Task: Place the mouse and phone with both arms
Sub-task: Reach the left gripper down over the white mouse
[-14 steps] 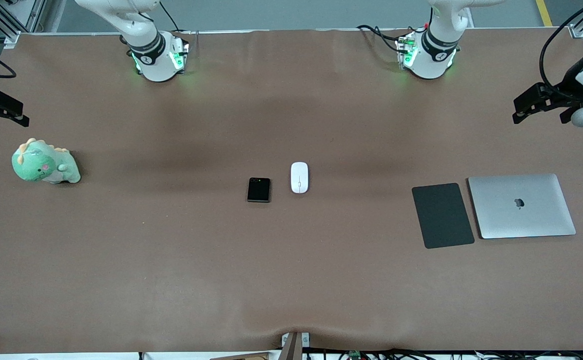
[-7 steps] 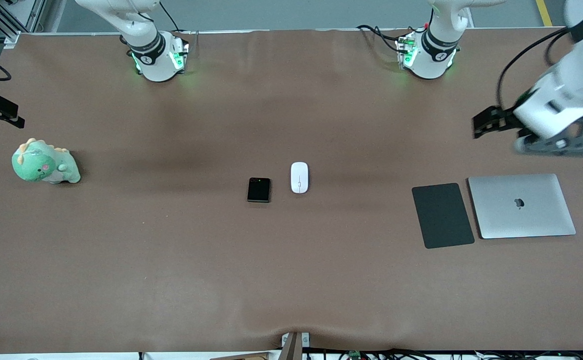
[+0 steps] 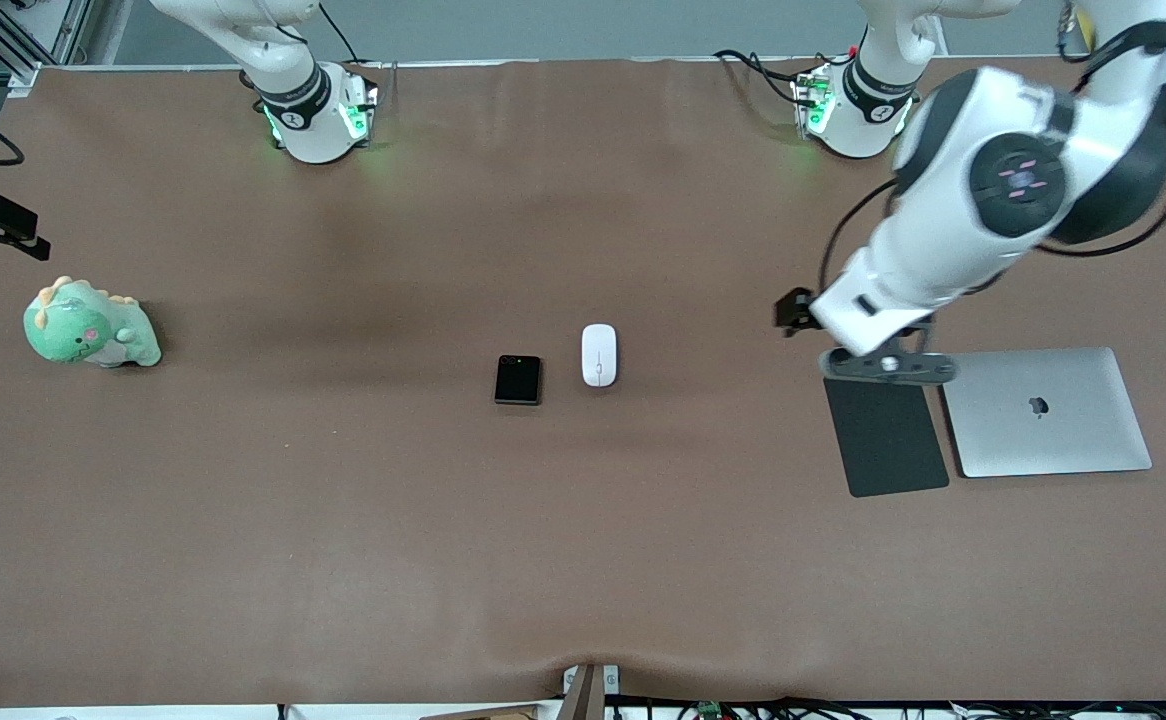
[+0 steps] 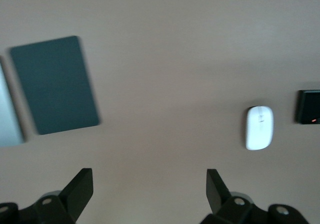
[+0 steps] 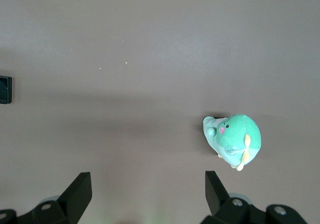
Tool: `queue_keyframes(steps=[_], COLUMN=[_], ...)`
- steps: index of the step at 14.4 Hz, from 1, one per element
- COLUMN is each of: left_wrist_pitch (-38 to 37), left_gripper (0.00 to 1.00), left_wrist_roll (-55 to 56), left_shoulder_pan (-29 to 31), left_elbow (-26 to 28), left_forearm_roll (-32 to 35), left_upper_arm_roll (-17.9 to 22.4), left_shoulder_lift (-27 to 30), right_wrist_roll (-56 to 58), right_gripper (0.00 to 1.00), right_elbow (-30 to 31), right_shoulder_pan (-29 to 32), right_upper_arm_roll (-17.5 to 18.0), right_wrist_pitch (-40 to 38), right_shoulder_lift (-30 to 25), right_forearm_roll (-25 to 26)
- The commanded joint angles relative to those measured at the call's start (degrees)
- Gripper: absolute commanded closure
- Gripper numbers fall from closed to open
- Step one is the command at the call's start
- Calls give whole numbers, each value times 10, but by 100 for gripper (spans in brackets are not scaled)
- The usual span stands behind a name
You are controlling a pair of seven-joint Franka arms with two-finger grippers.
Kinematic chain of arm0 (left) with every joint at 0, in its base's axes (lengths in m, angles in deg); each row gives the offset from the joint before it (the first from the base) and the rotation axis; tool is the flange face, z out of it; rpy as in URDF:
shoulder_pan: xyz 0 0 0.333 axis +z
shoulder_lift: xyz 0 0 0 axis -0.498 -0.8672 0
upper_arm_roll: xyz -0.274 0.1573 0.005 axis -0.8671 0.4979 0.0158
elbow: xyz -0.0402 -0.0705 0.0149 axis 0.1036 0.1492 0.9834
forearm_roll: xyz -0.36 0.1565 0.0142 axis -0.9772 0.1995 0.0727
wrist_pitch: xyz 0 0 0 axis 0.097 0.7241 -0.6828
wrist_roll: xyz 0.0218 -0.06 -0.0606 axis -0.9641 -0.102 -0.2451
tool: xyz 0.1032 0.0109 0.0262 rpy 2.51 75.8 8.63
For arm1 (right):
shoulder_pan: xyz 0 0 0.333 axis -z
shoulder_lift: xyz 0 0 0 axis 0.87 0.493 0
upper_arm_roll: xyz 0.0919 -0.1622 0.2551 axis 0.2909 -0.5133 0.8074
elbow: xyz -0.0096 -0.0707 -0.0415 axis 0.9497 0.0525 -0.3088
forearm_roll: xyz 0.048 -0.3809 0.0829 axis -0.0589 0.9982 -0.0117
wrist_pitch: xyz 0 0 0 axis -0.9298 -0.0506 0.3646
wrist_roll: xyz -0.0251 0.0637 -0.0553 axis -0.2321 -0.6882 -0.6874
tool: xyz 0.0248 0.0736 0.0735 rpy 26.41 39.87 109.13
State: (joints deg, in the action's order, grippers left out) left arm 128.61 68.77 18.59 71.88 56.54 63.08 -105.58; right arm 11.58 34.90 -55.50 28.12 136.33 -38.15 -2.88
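Observation:
The white oval mouse (image 3: 599, 354) lies in the middle of the table, and the small black phone (image 3: 518, 379) lies beside it toward the right arm's end. Both also show in the left wrist view, the mouse (image 4: 259, 128) and the phone (image 4: 307, 106). My left gripper (image 3: 793, 312) is open and empty. It hangs over bare table between the mouse and the dark grey pad (image 3: 885, 430), and its wrist view shows the left gripper (image 4: 148, 184) with its jaws wide apart. My right gripper (image 3: 13, 232) is open and empty at the right arm's end; its wrist view shows the right gripper (image 5: 147, 184) and the phone's edge (image 5: 5, 90).
A closed silver laptop (image 3: 1043, 412) lies beside the grey pad at the left arm's end. A green plush dinosaur (image 3: 88, 326) sits at the right arm's end, near my right gripper, and shows in the right wrist view (image 5: 232, 140). Brown cloth covers the table.
My left arm has swung in from the left arm's end of the table toward the middle, bringing its gripper over the table by the grey pad. The right gripper has barely moved.

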Motion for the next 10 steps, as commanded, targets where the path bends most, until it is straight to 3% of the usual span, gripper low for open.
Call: queue_keyframes(steps=[1, 10], left_wrist_pitch=[44, 189], left_gripper=[0, 0], left_wrist_roll=[68, 195], left_shoulder_pan=[-50, -164], left_elbow=[-7, -13], left_forearm_roll=[20, 37], left_upper_arm_roll=[1, 3], left_shoulder_lift=[-49, -188], right_wrist_roll=[-1, -3], right_gripper=[0, 0], right_elbow=[-15, -37], right_shoulder_pan=[8, 18], right_upper_arm_roll=[5, 3], right_wrist_pitch=[1, 0], right_shoulder_lift=[15, 52], right_forearm_roll=[-18, -31])
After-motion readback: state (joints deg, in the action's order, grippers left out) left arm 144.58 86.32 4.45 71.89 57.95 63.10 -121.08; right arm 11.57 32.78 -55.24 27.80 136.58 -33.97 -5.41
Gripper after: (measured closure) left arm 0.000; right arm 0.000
